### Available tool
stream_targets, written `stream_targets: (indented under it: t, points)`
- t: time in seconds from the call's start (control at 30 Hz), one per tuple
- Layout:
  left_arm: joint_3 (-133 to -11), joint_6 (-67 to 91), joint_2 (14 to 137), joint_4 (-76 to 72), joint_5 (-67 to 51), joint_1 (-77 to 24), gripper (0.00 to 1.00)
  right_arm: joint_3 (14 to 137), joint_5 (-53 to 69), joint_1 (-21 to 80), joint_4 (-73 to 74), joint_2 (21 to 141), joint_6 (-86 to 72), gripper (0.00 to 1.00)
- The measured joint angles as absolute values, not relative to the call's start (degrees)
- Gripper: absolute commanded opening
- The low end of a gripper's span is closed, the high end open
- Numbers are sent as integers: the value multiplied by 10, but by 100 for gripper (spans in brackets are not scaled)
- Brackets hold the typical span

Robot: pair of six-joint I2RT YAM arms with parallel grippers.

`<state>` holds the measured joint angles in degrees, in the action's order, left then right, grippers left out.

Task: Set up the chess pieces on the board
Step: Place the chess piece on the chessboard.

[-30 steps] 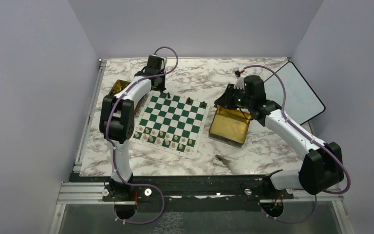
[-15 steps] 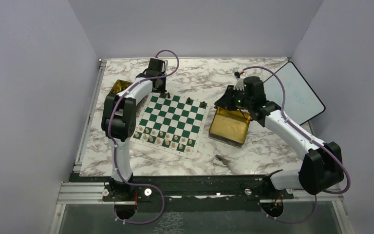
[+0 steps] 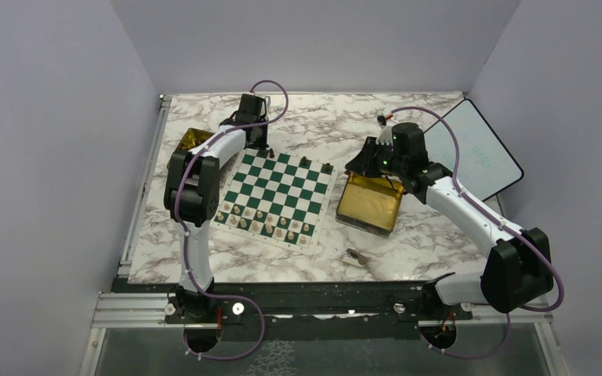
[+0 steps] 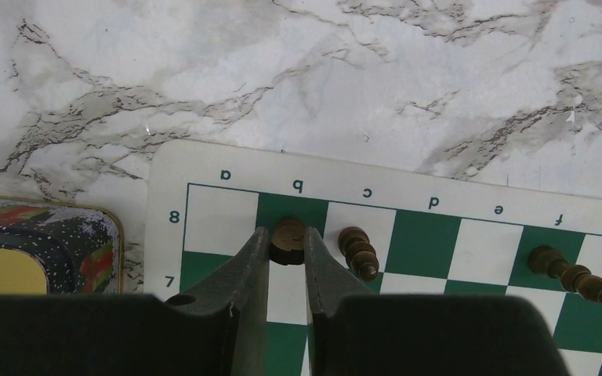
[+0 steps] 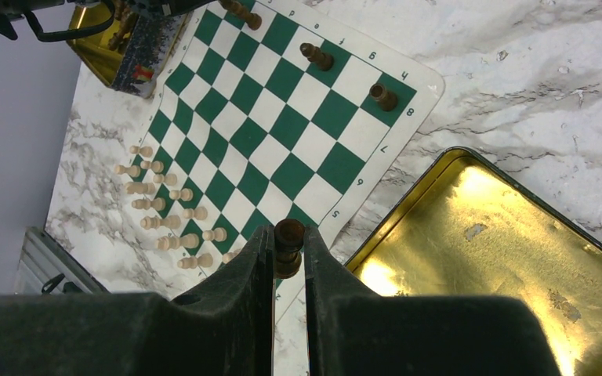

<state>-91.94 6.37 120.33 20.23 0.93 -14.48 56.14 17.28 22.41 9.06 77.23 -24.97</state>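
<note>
The green-and-white chessboard (image 3: pixel 281 190) lies flat on the left half of the marble bench (image 3: pixel 321 125), turned slightly askew to the bench edges. We see pale pieces (image 3: pixel 265 223) standing in two rows along its near edge. A few dark pieces (image 3: pixel 303 161) stand along the far edge, well apart from one another. The ranks between show bare squares.

In the left wrist view, the left gripper (image 4: pixel 288 235) is at the board's far left corner. Its fingers (image 4: pixel 251 266) press both sides of a dark piece on b8 (image 4: pixel 288 243). Just beside it, on c8, is a second dark piece (image 4: pixel 358 252). The white border and bare marble lie just beyond.

The right gripper (image 5: pixel 288 233) hangs in the air over the board's right edge, clamped on a lifted dark piece (image 5: pixel 288 249).

Just right of the board, with a thin strip of marble between them, sits an open gold tin (image 3: pixel 371 202), its gold floor showing. A second gold tin (image 3: pixel 192 141) sits off the board's far left corner, close to the bench's left edge. A white tablet (image 3: pixel 474 153) lies at the bench's right edge. A small dark object (image 3: pixel 355 255) lies on the marble toward the near edge; we cannot tell what it is.
</note>
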Motion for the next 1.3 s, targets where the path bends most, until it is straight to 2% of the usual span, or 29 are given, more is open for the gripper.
stream_targets:
  t: [0.17, 0.37, 0.6, 0.87, 1.1, 1.2, 1.3]
  points:
    - [-915, 63, 1204, 198, 9, -145, 21, 561, 173, 224, 91, 772, -250, 13]
    - [-914, 63, 1204, 198, 8, -145, 37, 561, 173, 224, 91, 772, -250, 13]
    - [-914, 62, 1204, 199, -6, -145, 44, 560, 173, 224, 90, 772, -247, 15]
    - [-934, 67, 1198, 228, -30, -145, 48, 546, 183, 224, 69, 772, -232, 15]
    - [-939, 78, 1118, 241, -111, -145, 49, 529, 228, 224, 11, 772, -200, 15]
    - [-933, 84, 1066, 236, -190, -145, 49, 526, 238, 224, -26, 772, -191, 15]
    - [-876, 101, 1008, 193, -285, -145, 50, 524, 248, 224, -57, 772, -192, 15]
